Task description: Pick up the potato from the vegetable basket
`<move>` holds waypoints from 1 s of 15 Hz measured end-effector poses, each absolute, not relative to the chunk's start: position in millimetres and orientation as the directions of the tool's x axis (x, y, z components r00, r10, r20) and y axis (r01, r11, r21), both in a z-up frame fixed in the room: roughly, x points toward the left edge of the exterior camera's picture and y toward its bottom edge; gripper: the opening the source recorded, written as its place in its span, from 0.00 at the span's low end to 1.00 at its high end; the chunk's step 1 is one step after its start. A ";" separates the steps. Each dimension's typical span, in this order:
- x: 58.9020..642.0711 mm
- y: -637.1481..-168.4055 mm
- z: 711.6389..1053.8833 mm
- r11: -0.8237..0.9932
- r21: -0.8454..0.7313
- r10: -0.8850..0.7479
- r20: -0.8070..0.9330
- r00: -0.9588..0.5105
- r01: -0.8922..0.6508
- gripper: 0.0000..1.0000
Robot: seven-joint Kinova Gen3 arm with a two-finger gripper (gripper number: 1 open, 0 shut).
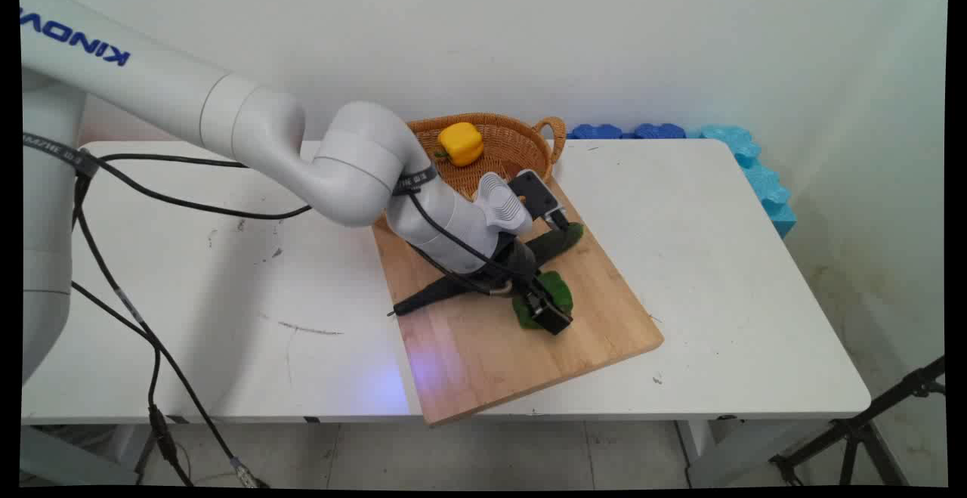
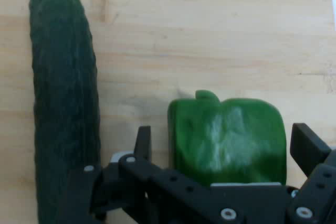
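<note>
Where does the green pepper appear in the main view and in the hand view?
Main view: the green pepper lies on the wooden cutting board, right of centre, partly hidden under the tool.
Hand view: the green pepper sits low and right of centre, between the open tool's fingers.
Shared landmark: the cucumber lies on the same board beside the pepper.

"kinova" lettering on white arm link (image 1: 113, 67), upside down.
</note>
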State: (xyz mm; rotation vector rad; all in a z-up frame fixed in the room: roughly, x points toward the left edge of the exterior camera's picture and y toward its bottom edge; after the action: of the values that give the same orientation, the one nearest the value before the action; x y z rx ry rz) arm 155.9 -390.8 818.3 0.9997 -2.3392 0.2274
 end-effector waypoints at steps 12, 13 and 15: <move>201.7 -454.1 939.8 0.694 0.012 -0.533 0.679 -0.504 -0.719 1.00; 210.6 -461.8 946.2 0.688 0.001 -0.532 0.680 -0.505 -0.725 1.00; 232.0 -478.7 957.4 0.675 -0.029 -0.531 0.674 -0.513 -0.737 1.00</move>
State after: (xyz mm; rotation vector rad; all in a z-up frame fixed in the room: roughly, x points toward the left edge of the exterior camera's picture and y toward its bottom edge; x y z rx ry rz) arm 232.0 -478.7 957.4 0.9712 -2.2417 0.4145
